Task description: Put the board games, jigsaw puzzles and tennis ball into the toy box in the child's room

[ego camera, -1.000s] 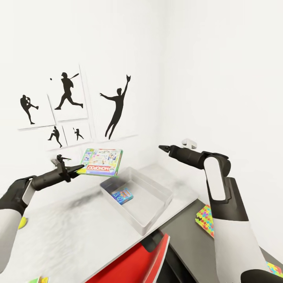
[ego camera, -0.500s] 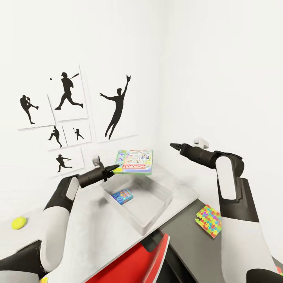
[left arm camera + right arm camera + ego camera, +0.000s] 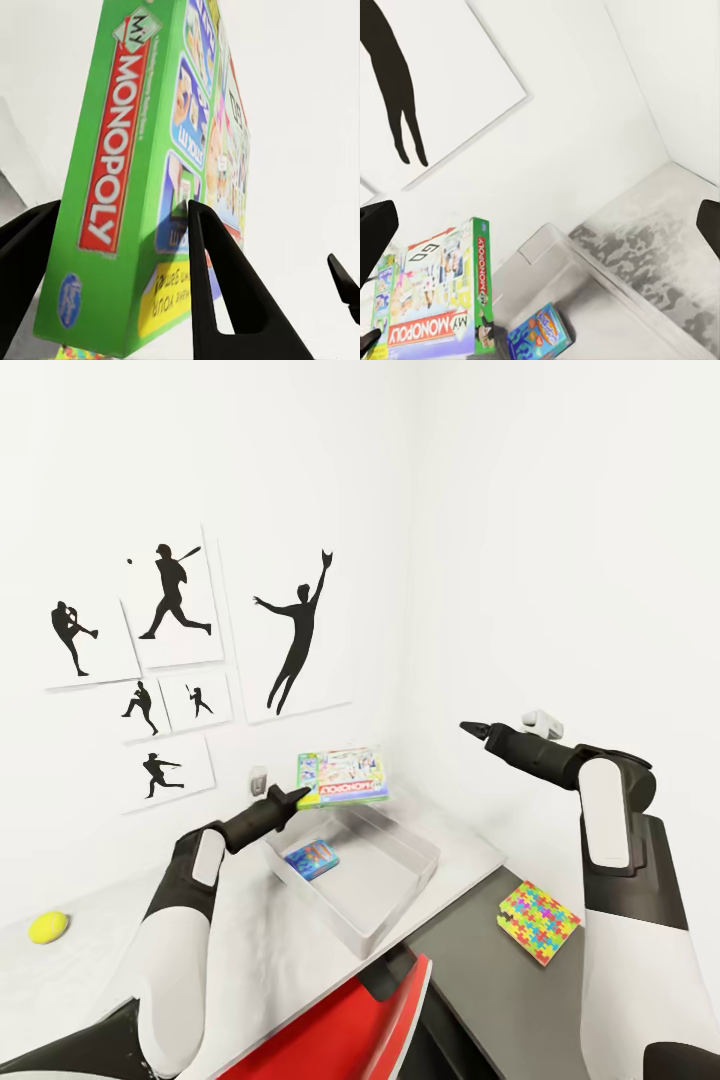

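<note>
Monopoly box is held level by one edge in the left pincer, poised above the toy box on the bench, apparently for lowering beside the blue game. Right pincer is raised aside, seemingly empty; its spread cannot be told.

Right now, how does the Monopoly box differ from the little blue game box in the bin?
The Monopoly box is held in the air above the toy box, clamped in the left gripper; the blue game box lies on the toy box's floor, touched by no gripper. The Monopoly box is green and white and clearly larger; the blue one is smaller. Both are thin, flat printed game boxes.
</note>
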### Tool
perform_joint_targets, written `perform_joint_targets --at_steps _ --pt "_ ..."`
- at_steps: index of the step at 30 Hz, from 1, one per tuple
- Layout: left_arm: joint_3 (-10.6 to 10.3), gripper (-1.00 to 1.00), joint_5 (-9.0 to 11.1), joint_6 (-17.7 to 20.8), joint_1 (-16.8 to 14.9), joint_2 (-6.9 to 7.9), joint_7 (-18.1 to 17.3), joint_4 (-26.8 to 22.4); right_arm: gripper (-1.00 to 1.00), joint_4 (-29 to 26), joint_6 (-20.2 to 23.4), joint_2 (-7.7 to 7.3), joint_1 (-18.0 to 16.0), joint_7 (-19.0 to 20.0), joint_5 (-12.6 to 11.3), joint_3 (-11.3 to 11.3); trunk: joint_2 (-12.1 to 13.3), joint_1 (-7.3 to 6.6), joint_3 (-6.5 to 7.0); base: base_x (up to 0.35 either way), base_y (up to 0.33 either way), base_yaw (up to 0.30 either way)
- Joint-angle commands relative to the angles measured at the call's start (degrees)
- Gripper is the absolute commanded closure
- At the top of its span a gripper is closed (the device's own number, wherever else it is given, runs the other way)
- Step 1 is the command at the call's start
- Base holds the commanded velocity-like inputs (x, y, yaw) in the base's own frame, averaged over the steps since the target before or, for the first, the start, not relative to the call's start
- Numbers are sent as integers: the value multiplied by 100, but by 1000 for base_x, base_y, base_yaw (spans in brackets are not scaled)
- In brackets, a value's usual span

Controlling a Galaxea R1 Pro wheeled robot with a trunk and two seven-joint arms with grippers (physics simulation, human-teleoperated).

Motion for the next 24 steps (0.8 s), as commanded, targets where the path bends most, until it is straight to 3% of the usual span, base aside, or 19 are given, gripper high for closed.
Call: perform_joint_targets --at_steps 1,5,10,24 --pt "33 100 41 0 19 -7 120 -4 -100 6 25 1 -4 -9 -15 -8 -8 3 -5 0 0 0" --pt "37 100 183 -62 132 -7 352 -6 -100 41 25 16 -4 -15 8 -11 -8 3 -5 0 0 0" --pt "17 100 591 -51 351 -7 440 -6 -100 53 4 33 -4 -25 37 -5 -8 3 -5 0 0 0" --pt "-14 100 1059 -100 709 -7 441 20 -100 63 -22 105 -4 -46 55 62 -8 3 -5 0 0 0"
